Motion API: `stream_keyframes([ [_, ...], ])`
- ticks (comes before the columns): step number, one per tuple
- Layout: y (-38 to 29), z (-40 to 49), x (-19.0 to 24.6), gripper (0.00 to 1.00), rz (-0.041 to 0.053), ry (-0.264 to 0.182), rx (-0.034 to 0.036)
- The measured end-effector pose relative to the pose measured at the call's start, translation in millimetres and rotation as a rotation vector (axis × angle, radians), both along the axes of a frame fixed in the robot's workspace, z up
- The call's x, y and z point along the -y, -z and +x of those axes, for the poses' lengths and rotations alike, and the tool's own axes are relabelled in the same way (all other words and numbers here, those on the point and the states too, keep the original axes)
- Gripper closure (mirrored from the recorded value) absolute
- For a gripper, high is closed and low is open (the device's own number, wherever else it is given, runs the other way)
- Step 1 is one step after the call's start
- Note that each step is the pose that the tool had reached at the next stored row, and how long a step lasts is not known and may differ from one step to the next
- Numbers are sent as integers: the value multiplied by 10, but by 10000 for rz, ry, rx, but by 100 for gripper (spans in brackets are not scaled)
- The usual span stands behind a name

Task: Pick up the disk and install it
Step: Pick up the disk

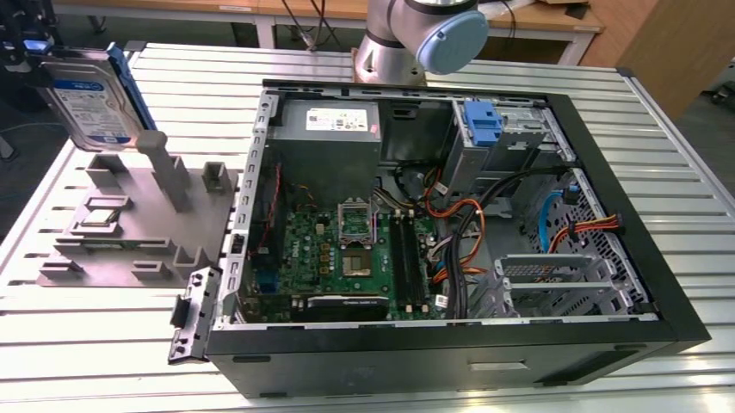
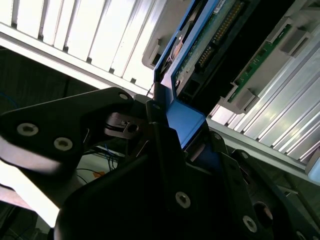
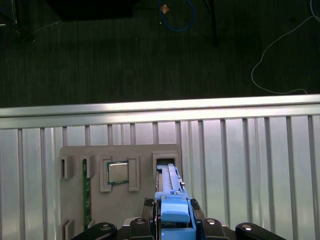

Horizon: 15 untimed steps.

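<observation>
Clearly, the claw (image 2: 181,131) clamps the disk (image 1: 95,107) above the grey holder (image 1: 115,249).

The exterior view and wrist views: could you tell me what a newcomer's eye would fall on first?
First the open computer case in the middle of the slatted table, its green motherboard and cables bare. At the exterior view's left, the disk stands upright over the grey fixture, the gripper shut on its blue bracket in the second wrist view.
</observation>
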State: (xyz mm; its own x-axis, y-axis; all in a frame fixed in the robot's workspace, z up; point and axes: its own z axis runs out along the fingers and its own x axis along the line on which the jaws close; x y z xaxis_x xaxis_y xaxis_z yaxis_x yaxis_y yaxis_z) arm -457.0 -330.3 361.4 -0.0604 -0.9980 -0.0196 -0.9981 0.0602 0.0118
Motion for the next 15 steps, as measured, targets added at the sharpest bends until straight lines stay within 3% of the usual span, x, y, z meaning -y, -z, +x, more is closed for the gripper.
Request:
stream_keyframes([
  [15, -33, 0, 0, 63, 0, 0, -1],
])
